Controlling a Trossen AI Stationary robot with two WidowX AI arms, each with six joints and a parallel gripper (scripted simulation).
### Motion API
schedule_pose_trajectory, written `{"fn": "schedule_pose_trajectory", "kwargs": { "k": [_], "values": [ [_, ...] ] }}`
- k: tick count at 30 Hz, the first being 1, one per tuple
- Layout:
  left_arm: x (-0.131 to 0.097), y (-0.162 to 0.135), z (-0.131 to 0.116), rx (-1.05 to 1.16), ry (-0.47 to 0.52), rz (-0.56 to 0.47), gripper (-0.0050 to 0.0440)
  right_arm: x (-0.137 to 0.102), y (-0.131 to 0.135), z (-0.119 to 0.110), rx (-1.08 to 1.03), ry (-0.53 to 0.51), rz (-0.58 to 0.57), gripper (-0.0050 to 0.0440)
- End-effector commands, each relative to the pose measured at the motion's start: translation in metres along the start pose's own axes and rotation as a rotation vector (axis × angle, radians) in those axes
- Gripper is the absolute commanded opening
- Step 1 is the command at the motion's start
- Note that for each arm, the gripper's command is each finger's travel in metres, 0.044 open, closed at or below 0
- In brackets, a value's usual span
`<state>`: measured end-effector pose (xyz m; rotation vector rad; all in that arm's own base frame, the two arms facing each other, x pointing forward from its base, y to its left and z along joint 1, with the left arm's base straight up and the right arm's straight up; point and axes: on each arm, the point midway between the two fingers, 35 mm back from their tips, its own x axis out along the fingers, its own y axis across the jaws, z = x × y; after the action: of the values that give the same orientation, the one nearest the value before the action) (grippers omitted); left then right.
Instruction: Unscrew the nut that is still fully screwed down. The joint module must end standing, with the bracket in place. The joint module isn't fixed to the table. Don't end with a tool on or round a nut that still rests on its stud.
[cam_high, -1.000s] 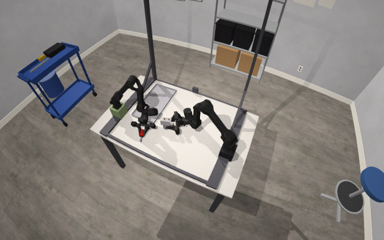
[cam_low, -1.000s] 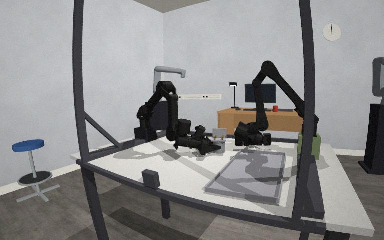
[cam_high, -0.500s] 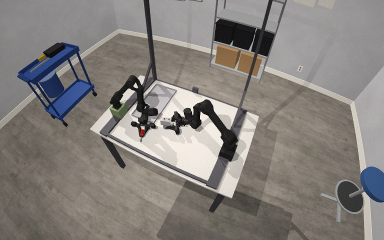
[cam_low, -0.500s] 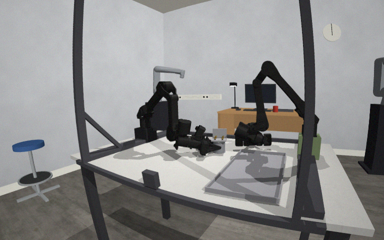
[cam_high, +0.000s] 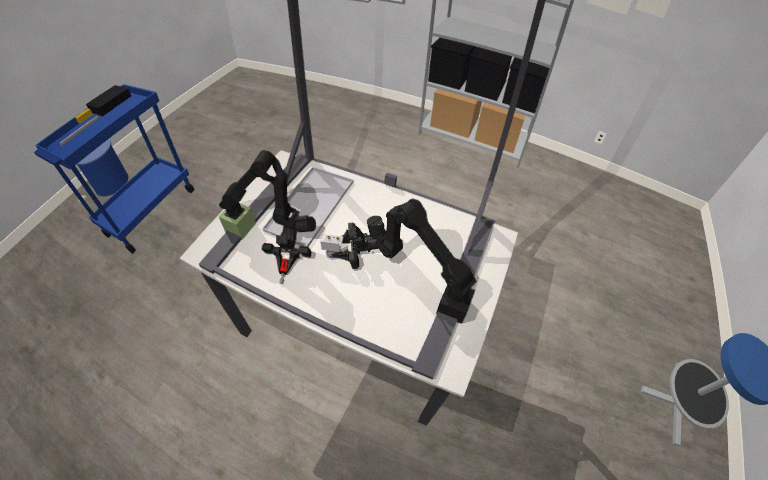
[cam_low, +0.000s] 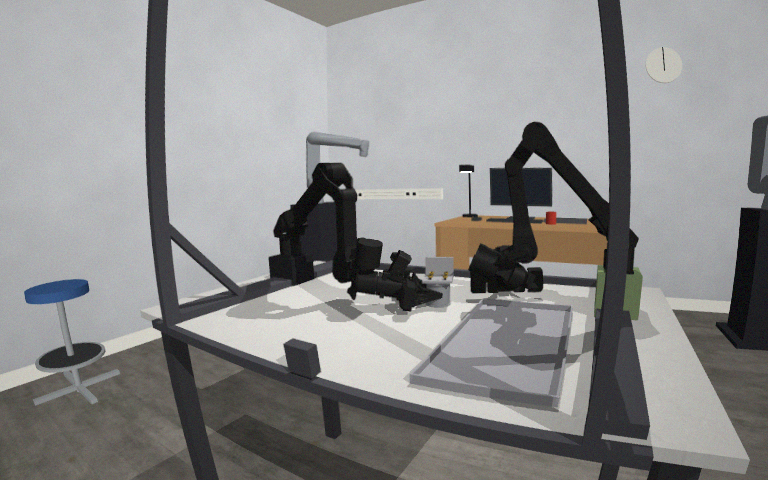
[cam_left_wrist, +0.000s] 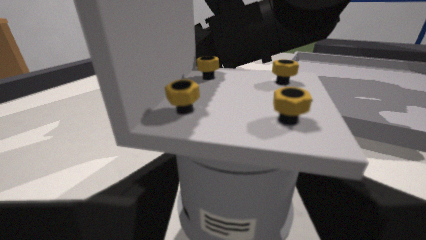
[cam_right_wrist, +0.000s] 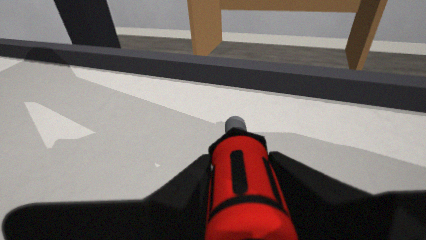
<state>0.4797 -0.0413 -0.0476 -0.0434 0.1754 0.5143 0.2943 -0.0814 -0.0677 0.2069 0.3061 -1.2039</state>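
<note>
The joint module (cam_low: 444, 295) (cam_left_wrist: 235, 202) is a grey cylinder standing upright, with the L-shaped bracket (cam_high: 331, 243) (cam_low: 439, 266) (cam_left_wrist: 240, 142) on top. In the left wrist view, four brass nuts sit on black studs: front left (cam_left_wrist: 182, 93), front right (cam_left_wrist: 292, 102), back left (cam_left_wrist: 207, 64) and back right (cam_left_wrist: 285, 68). Black stud shows under each. My left gripper (cam_left_wrist: 235, 155) is shut on the module's body, below the bracket. My right gripper (cam_high: 284, 263) (cam_right_wrist: 239, 161) is shut on a red tool (cam_right_wrist: 250, 220) with a grey tip, away from the module. The exterior view hides the tool.
A shallow grey tray (cam_high: 331, 210) (cam_low: 481, 390) lies beside the right arm. A green block (cam_high: 236, 221) (cam_low: 618, 291) is at the right arm's base. The dark table frame (cam_high: 317, 318) (cam_right_wrist: 210, 75) runs beyond the tool's tip. The right arm's wrist (cam_left_wrist: 270, 27) is close behind the bracket.
</note>
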Motion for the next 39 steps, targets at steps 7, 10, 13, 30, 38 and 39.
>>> {"fn": "schedule_pose_trajectory", "kwargs": {
  "k": [7,10,13,30,38,39],
  "values": [
    [0.0034,-0.0042,0.0157,-0.027,-0.027,-0.003,0.0245,0.0019,0.0027,-0.0061,0.003,0.035,0.011,0.0167],
    [0.0034,-0.0042,0.0157,-0.027,-0.027,-0.003,0.0245,0.0007,0.0045,-0.0027,0.013,0.029,0.014,0.0167],
    [0.0034,-0.0042,0.0157,-0.027,-0.027,-0.003,0.0245,0.0008,0.0045,-0.0027,0.013,0.029,0.014,0.0167],
    [0.0034,-0.0042,0.0157,-0.027,-0.027,-0.003,0.0245,0.0008,0.0045,-0.0027,0.013,0.029,0.014,0.0300],
    [0.0034,-0.0042,0.0157,-0.027,-0.027,-0.003,0.0245,0.0008,0.0045,-0.0027,0.013,0.029,0.014,0.0300],
    [0.0034,-0.0042,0.0157,-0.027,-0.027,-0.003,0.0245,0.0008,0.0045,-0.0027,0.013,0.029,0.014,0.0300]
  ]
}}
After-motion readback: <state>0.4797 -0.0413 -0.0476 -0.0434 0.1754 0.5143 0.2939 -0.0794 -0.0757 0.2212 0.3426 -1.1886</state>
